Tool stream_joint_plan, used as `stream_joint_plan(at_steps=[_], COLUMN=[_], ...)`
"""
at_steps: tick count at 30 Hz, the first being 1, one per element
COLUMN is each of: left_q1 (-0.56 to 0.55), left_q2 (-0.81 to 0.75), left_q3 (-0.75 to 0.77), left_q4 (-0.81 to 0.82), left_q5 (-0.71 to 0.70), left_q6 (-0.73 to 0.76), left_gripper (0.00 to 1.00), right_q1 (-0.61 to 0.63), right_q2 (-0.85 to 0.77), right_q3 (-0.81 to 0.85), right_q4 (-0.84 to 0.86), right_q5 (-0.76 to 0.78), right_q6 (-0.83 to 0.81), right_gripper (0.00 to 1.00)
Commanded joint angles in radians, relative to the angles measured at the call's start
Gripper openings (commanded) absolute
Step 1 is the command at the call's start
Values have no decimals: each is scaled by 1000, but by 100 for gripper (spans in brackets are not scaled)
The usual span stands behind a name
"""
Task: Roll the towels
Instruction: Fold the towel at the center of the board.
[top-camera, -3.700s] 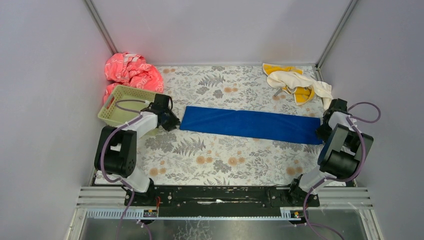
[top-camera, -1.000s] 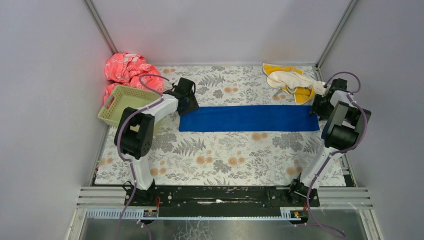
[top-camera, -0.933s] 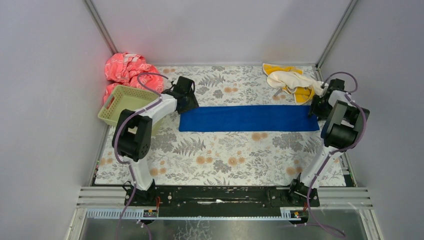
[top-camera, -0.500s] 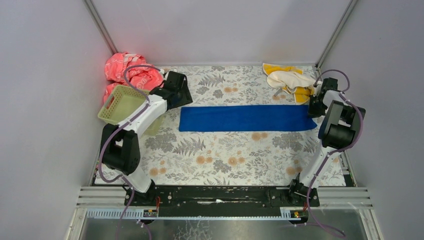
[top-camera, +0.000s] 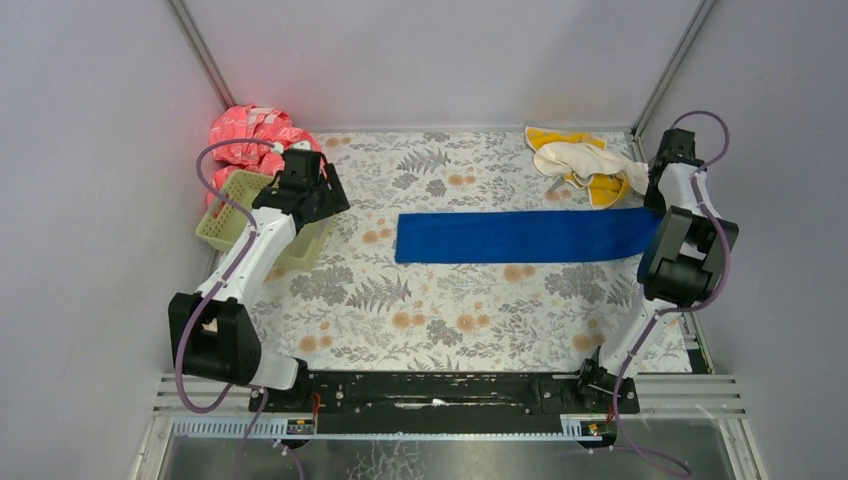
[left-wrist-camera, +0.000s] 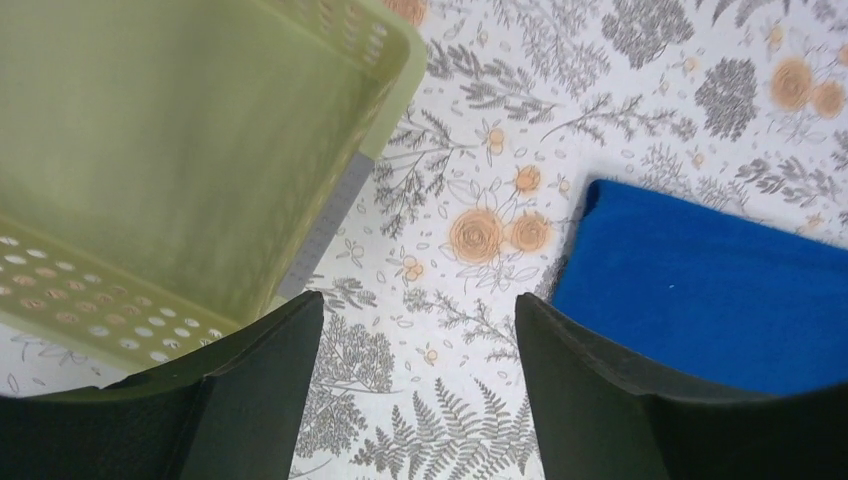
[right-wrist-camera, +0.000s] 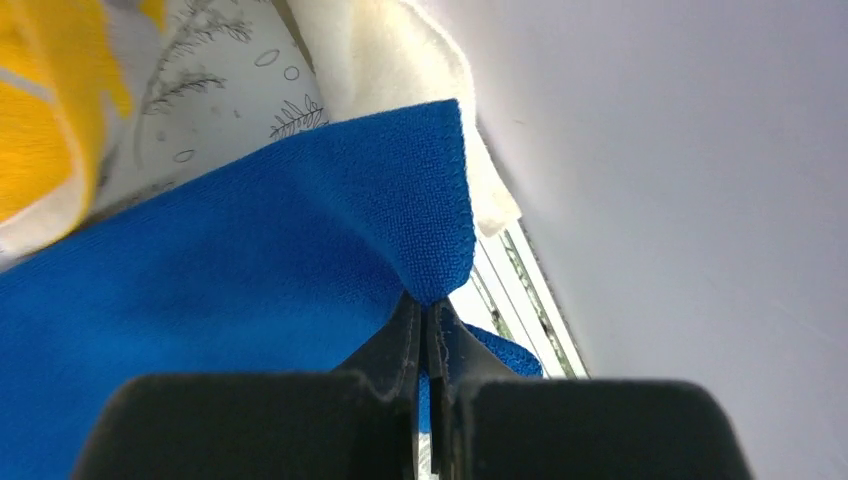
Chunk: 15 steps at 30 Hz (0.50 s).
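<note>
Blue towel (top-camera: 520, 236) lies flat, a long strip across the middle of the table (top-camera: 440, 300), its right end beside the cream towel (top-camera: 580, 156) and yellow towel (top-camera: 605, 190). The right arm stands folded at the table's right edge, with the right gripper (right-wrist-camera: 425, 318) pinched tight on the blue corner there. The left arm stretches forward. The left gripper (left-wrist-camera: 418, 310) points down, jaws wide and empty, between the basket (left-wrist-camera: 395, 60) and the strip's left end.

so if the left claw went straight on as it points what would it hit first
The left claw would likely meet the floral table cover, between the green basket and the blue towel; depth is unclear.
</note>
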Motion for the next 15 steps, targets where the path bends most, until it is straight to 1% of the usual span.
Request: stream_joint_plan(at_steps=[1, 3, 7, 12, 15], left_q1=[9, 9, 9, 7, 7], left_q2=[-24, -27, -40, -80, -102], left_q3=[-20, -19, -34, -69, -97], left_q4=[-2, -2, 2, 31, 58], left_q5=[62, 83, 91, 103, 107], left_q6=[34, 37, 40, 49, 55], left_gripper=[73, 76, 80, 83, 84], right_q1=[76, 126, 241, 419, 520], right_q2=[-182, -229, -290, -272, -241], right_q3=[14, -20, -80, -55, -19], right_q4=[-46, -63, -68, -90, -116], right_q5=[0, -93, -257, -352, -367], right_q6=[53, 93, 208, 287, 337], right_gripper=[0, 0, 0, 0, 0])
